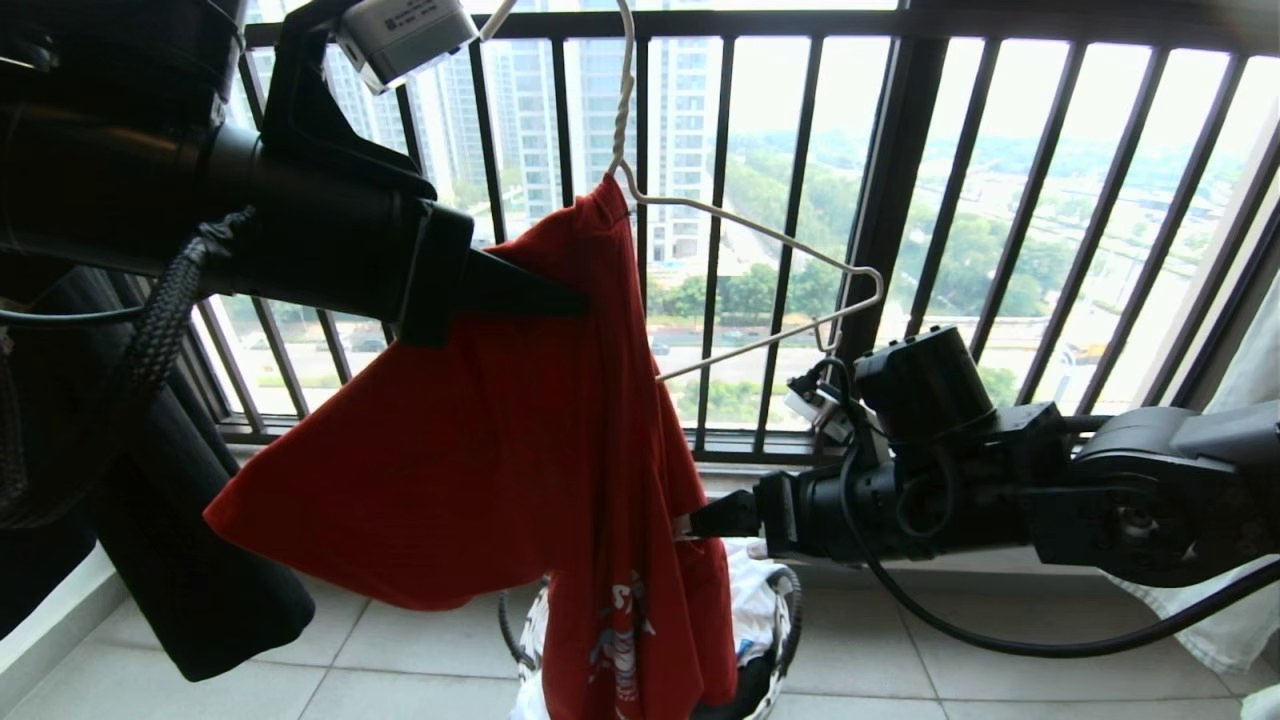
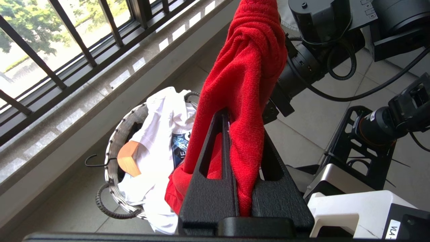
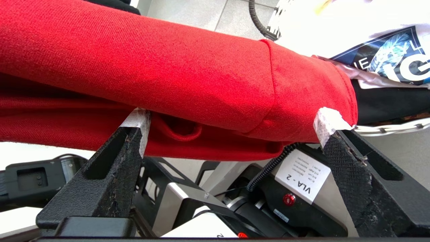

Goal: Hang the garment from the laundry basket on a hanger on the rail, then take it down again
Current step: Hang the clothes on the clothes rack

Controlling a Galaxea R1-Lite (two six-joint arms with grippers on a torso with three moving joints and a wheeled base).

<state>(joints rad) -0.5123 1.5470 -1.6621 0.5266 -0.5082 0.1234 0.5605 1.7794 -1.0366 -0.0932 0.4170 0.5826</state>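
The red garment hangs bunched on the left half of the cream wire hanger; the hanger's right arm is bare. Its hook runs up out of the picture, and the rail is out of view. My left gripper is shut on a fold of the garment just below the hanger's neck. My right gripper stands open at the garment's lower right edge, its white-taped fingertips against the red cloth. The laundry basket sits on the floor beneath.
White printed clothes and a wooden hanger end lie in the basket. A black garment hangs at the left. The dark barred window railing stands close behind. A white cloth hangs at the far right.
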